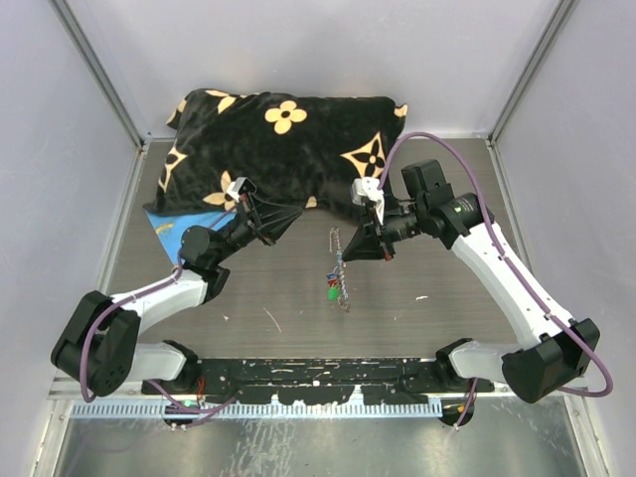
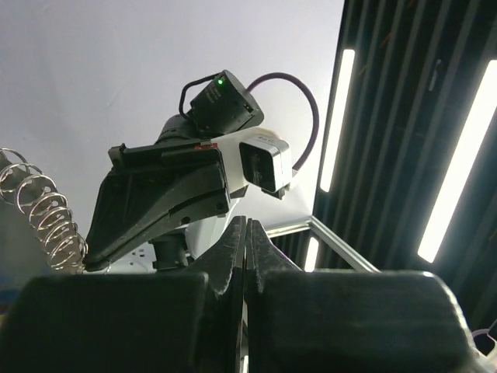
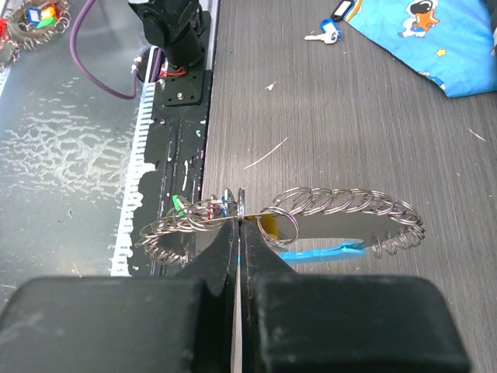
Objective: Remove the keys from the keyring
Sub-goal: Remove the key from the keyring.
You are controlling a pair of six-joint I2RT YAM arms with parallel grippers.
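Right gripper [image 3: 239, 223] pinches the keyring [image 3: 342, 203]; left gripper [image 2: 245, 225] closed empty nearby.

The top camera looks down on the whole worktop [image 1: 298, 288]. The left wrist camera faces upward, the right wrist camera downward, close; all share the keyring [image 3: 342, 200].

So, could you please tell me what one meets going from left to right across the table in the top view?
Blue sheet → left gripper → keyring → right arm's white forearm.
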